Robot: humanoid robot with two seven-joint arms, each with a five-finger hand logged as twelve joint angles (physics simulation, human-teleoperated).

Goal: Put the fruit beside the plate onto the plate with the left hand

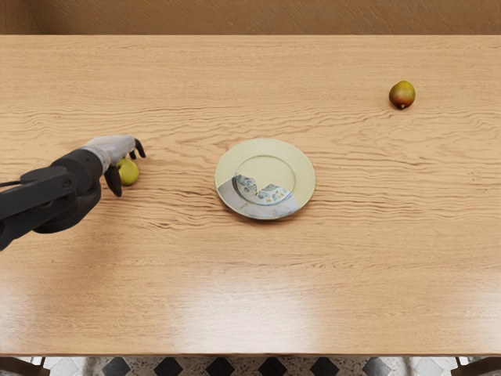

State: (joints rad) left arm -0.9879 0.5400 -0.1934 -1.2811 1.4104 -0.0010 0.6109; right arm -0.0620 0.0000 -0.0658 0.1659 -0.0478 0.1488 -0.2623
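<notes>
A small yellow-green fruit (129, 172) lies on the wooden table, left of a pale glossy plate (301, 168) that sits near the middle. My left hand (124, 160) comes in from the left edge and hangs over the fruit, its fingers curved around it from above and the thumb at its near side. I cannot tell whether the fingers press on the fruit. The fruit still rests on the table and is partly hidden by the hand. The plate has nothing on it.
A second fruit, red and yellow-green (401, 95), lies far off at the back right. The table's front edge (250, 354) runs along the bottom of the view, with a chequered floor below.
</notes>
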